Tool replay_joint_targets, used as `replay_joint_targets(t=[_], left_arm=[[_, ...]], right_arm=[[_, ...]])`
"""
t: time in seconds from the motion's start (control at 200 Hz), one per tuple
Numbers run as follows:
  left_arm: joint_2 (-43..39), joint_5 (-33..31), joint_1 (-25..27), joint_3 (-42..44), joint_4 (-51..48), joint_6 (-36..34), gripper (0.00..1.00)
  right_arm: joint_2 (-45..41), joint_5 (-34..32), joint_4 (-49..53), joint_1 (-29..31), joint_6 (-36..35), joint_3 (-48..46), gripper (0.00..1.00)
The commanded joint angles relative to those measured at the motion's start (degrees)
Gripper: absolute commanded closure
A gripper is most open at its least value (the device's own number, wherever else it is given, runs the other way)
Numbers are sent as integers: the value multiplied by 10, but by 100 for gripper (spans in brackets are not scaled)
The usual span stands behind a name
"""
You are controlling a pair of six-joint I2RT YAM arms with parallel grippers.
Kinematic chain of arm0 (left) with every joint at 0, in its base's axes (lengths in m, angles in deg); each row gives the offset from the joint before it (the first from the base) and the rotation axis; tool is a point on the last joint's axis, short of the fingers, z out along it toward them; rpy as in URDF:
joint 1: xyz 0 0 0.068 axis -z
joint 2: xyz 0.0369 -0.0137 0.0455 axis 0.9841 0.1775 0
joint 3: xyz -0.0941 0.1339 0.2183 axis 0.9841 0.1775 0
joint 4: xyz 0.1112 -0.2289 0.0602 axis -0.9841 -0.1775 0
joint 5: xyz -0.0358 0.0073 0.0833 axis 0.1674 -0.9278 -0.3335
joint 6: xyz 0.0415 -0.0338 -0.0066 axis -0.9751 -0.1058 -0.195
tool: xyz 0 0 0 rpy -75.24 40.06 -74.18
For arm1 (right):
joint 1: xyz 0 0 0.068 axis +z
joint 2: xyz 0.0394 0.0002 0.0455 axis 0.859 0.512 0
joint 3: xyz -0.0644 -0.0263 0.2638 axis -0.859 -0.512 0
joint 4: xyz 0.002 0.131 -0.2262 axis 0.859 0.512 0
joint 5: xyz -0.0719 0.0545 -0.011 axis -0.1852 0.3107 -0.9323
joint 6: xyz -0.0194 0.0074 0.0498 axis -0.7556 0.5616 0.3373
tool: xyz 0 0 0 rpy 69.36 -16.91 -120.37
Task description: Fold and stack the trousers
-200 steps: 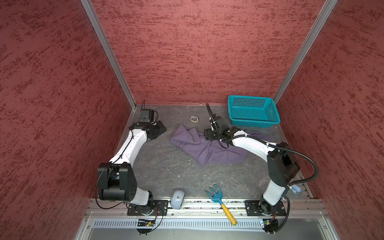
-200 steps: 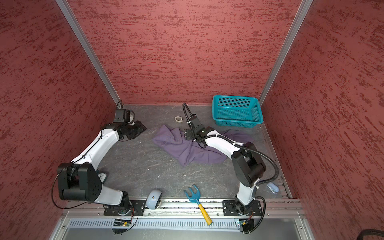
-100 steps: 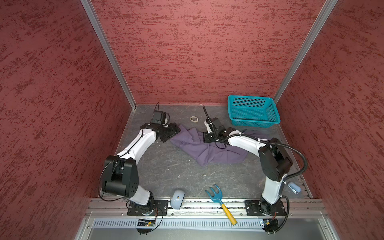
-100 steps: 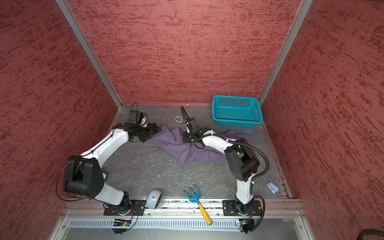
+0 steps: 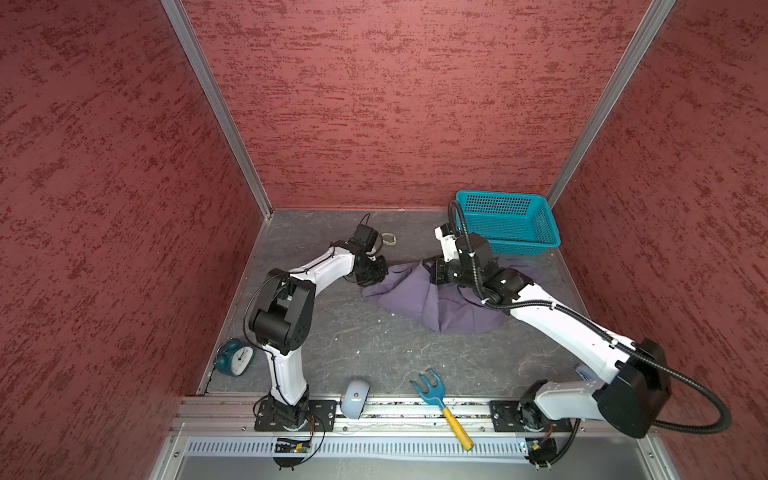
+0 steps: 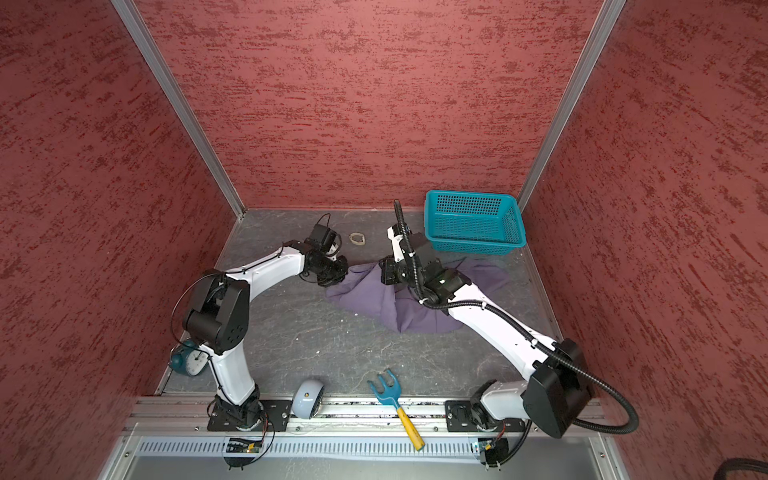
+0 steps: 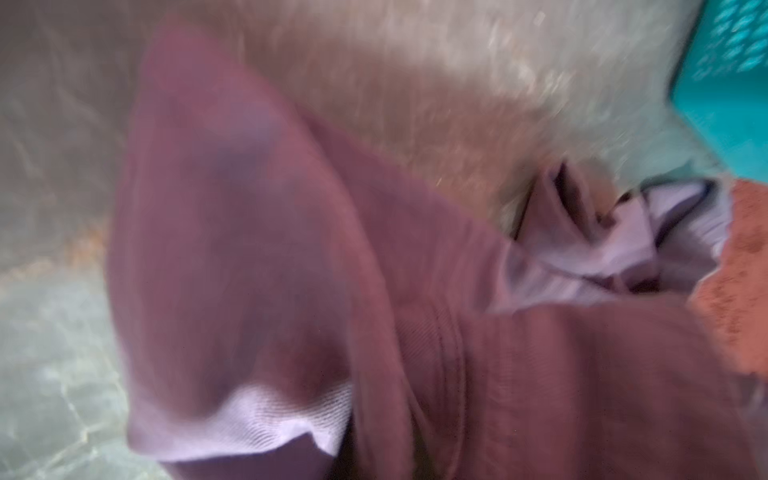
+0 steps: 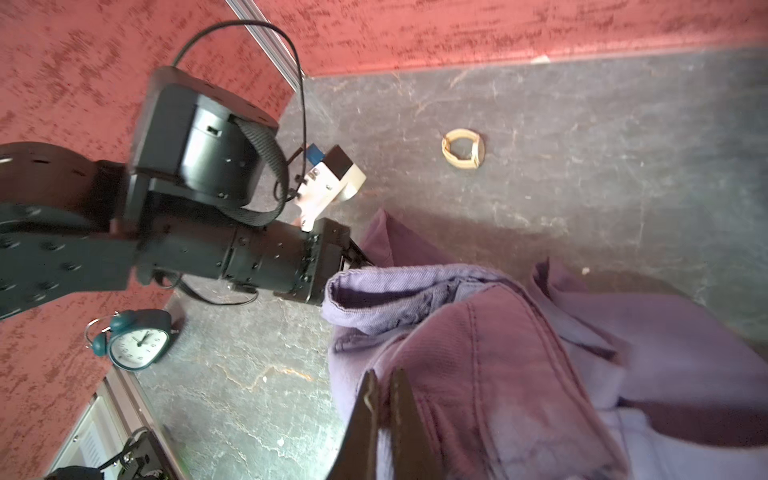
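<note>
**Both grippers pinched on the crumpled trousers near the back of the tabletop**

In both top views the trousers (image 5: 436, 301) (image 6: 388, 301) lie in a loose purple heap on the grey tabletop (image 5: 332, 332), a little right of the middle of the frame. Part of the cloth reaches up to the front of the teal basket (image 5: 519, 245) (image 6: 473, 243), which stands in the back right corner.

The left gripper (image 5: 380, 271) (image 6: 341, 272) reaches in from the left and meets the heap's upper left tip, where the cloth rises to a point. Seen from the right wrist, its dark fingers (image 8: 357, 253) run into a raised fold of the trousers (image 8: 519, 353), closed tight on the cloth. The left wrist view is blurred and almost filled by the trousers (image 7: 249, 249), with a corner of the basket (image 7: 727, 83) at the upper right.

The right gripper (image 5: 430, 272) (image 6: 383, 270) comes down on the upper middle of the heap. In its own wrist view the right gripper (image 8: 384, 382) has its jaws drawn narrow, with a ridge of purple cloth pinched between them.

A tan loop (image 5: 388, 239) (image 8: 463, 148) lies apart from the cloth near the back wall. A teal alarm clock (image 5: 235, 359) (image 8: 133, 345) stands at the left edge. A pale rounded object (image 5: 355, 399) and a blue toy rake with a yellow handle (image 5: 440, 399) lie at the front edge.
</note>
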Motion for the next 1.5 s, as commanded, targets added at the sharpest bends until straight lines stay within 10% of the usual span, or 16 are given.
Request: replay_joint_targets(t=[0.0,0.06,0.15,0.311,0.506,0.771,1.162,1.493], left_arm=[[-19,24,-53,-50,22,0,100],[-27,38,-98,-69,29,8,99],[-46,80,-182,-70,64,43,41],[-131,91,-305,-16,90,80,23],[-233,55,-374,46,57,47,18],[-248,9,-310,88,20,11,14],[-108,-108,-160,34,-82,-40,18],[-158,-152,-134,106,-135,-51,30]], right_arm=[[26,-12,-3,21,-22,55,100],[60,-16,1,49,-38,96,100],[132,-20,11,106,-70,176,100],[292,50,38,195,-102,323,100],[427,96,118,242,-126,418,80],[311,49,95,208,-126,323,42],[147,-99,153,-39,9,98,40],[180,-154,171,-90,-17,73,38]])
